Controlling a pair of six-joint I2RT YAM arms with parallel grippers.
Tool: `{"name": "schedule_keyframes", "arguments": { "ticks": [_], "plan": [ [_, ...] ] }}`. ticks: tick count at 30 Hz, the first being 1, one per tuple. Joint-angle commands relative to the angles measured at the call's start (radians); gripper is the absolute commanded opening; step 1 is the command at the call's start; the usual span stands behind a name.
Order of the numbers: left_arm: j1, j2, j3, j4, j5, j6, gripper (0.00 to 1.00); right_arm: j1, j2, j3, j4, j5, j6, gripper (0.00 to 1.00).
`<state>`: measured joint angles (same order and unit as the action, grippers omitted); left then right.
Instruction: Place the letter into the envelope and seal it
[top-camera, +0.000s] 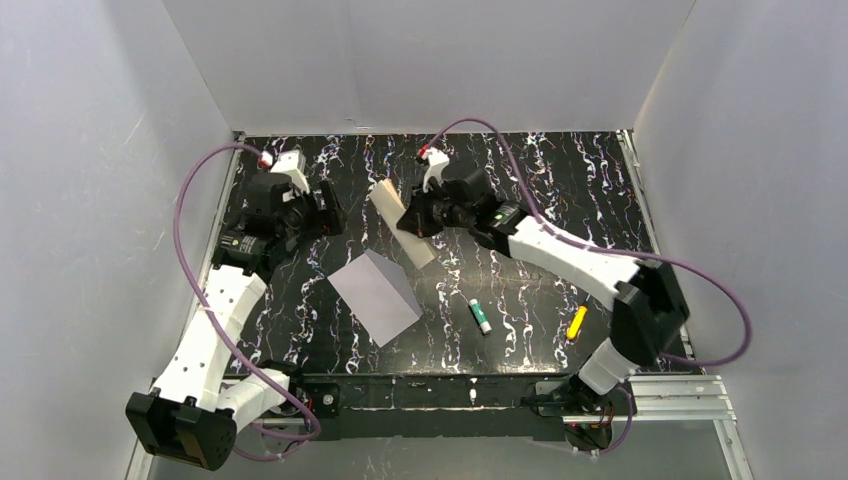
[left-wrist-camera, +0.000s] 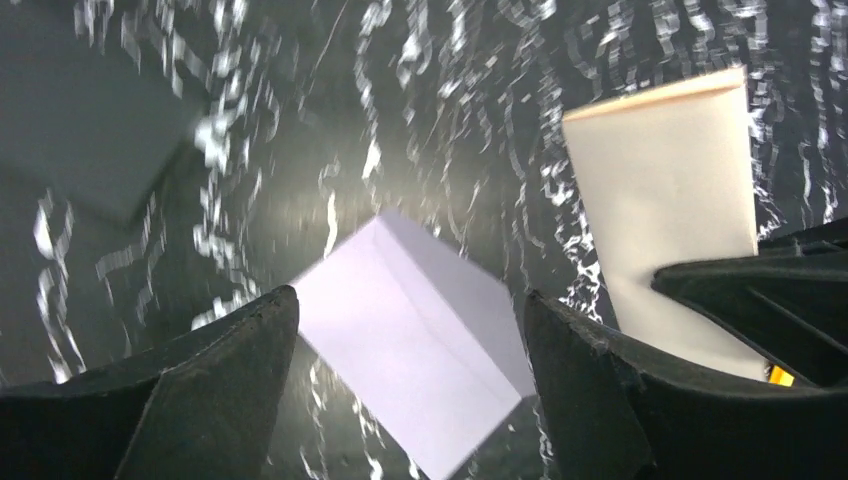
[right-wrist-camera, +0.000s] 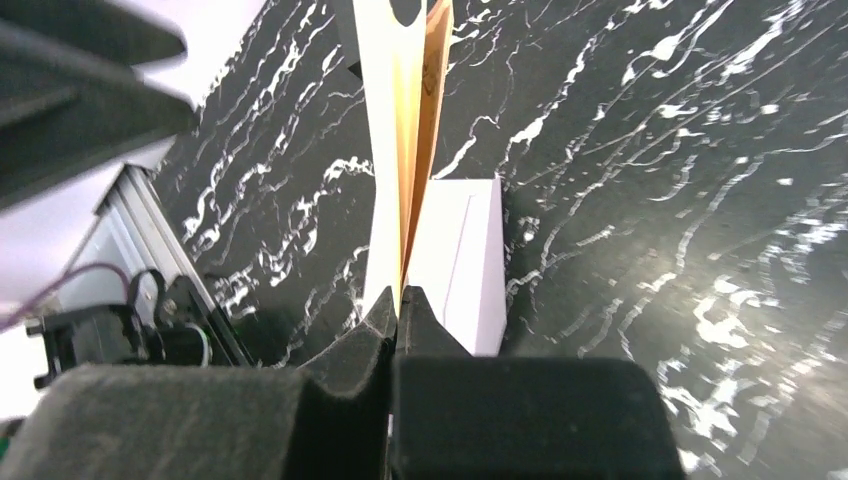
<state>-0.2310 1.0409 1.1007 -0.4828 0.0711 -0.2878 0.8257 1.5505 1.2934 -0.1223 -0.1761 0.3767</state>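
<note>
Right end effector (right-wrist-camera: 400, 300) is clamped tight on the envelope (right-wrist-camera: 395, 150). In the right wrist view the envelope stands edge-on between the fingers, white face left, tan face right. In the top view the envelope (top-camera: 421, 250) is a tan diagonal strip at upper centre, partly hidden by the right end effector (top-camera: 408, 222). Can't tell if its lower edge touches the tabletop (top-camera: 560, 180).

Left end effector (left-wrist-camera: 408, 300) is wide open and holds nothing. It sits at upper left of the top view (top-camera: 330, 212), apart from the envelope.

The letter (top-camera: 375, 297) lies at frame centre, turned diagonally, just below-left of the envelope. In the left wrist view it shows between the open fingers (left-wrist-camera: 410, 350), with the envelope's cream back (left-wrist-camera: 670, 200) at upper right.

Lower right of centre: a green-and-white tube (top-camera: 481, 316) and a yellow item (top-camera: 577, 322).
</note>
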Motion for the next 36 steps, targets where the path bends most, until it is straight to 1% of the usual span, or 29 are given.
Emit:
{"name": "schedule_keyframes", "arguments": {
  "ticks": [1, 4, 7, 9, 13, 16, 18, 22, 25, 29, 32, 36],
  "plan": [
    [0.004, -0.036, -0.140, -0.185, -0.154, -0.364, 0.79, 0.012, 0.111, -0.029, 0.256, -0.037, 0.207, 0.01],
    [0.004, -0.046, -0.266, -0.157, -0.127, -0.499, 0.79, 0.013, 0.168, -0.029, 0.285, -0.047, 0.230, 0.01],
    [-0.003, 0.006, -0.358, -0.120, -0.040, -0.604, 0.79, 0.016, 0.212, -0.051, 0.287, -0.060, 0.243, 0.01],
    [-0.009, 0.048, -0.395, -0.118, -0.045, -0.660, 0.79, 0.018, 0.229, -0.080, 0.286, -0.065, 0.239, 0.01],
    [-0.036, 0.096, -0.452, -0.067, -0.048, -0.726, 0.72, 0.018, 0.231, -0.136, 0.300, -0.070, 0.220, 0.01],
    [-0.043, 0.154, -0.485, 0.011, 0.009, -0.743, 0.66, 0.019, 0.232, -0.163, 0.316, -0.069, 0.211, 0.01],
    [-0.055, 0.201, -0.489, 0.047, 0.023, -0.734, 0.62, 0.018, 0.240, -0.175, 0.324, -0.076, 0.207, 0.01],
    [-0.073, 0.281, -0.488, 0.100, 0.001, -0.688, 0.61, 0.018, 0.256, -0.208, 0.363, -0.079, 0.194, 0.01],
    [-0.074, 0.333, -0.479, 0.161, 0.013, -0.623, 0.56, 0.018, 0.249, -0.239, 0.387, -0.037, 0.190, 0.01],
    [-0.074, 0.437, -0.401, 0.200, 0.062, -0.496, 0.49, 0.018, 0.209, -0.339, 0.488, 0.050, 0.205, 0.01],
    [-0.074, 0.499, -0.349, 0.249, 0.101, -0.451, 0.48, 0.018, 0.192, -0.395, 0.550, 0.092, 0.231, 0.01],
    [-0.073, 0.547, -0.283, 0.234, 0.099, -0.439, 0.47, 0.018, 0.166, -0.441, 0.558, 0.164, 0.269, 0.01]
  ]
}}
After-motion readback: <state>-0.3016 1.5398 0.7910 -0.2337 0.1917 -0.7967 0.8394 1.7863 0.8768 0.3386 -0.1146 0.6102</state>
